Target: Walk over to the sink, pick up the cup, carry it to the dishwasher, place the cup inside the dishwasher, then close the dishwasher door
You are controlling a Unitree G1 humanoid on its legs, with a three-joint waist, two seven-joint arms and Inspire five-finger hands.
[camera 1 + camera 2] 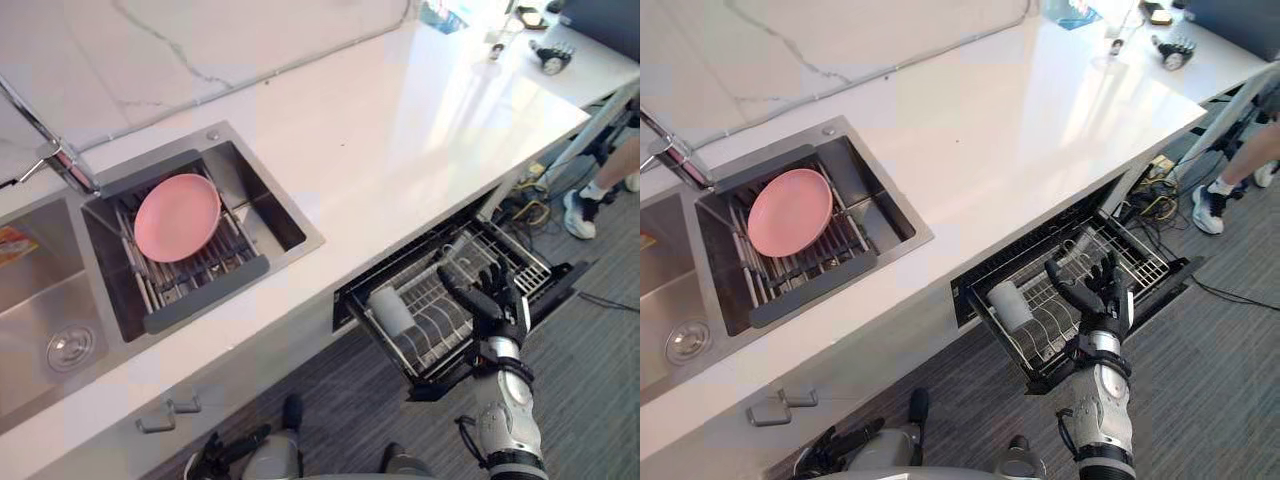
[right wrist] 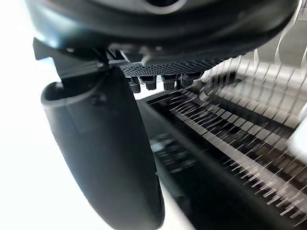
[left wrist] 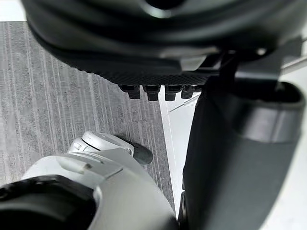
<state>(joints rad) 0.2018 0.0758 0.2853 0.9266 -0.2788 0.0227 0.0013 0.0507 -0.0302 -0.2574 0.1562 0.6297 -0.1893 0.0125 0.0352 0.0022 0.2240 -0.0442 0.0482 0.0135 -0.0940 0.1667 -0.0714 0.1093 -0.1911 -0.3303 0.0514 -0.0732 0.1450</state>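
**Cup in the rack, open hand hanging over the wires**

The cup is lying on its side at the left end of the pulled-out rack, lower centre of the frame. The right hand is hovering just right of it with fingers spread wide, gripping nothing. The left hand is showing against the floor in its wrist view; it is open.

The main risk, as I am judging it, is a fingertip catching in the wire tines as the hand is pulling away, which would drag the rack or jolt the cup. A loose cup on its side may also be rolling when the rack is pushed in. Shutting the dishwasher would be sliding the rack in under the counter edge above.

Open floor is lying below and right of the dishwasher's dark front edge. A person's leg and shoe are standing at the right edge of the frame, near the rack's far corner, narrowing the room there.
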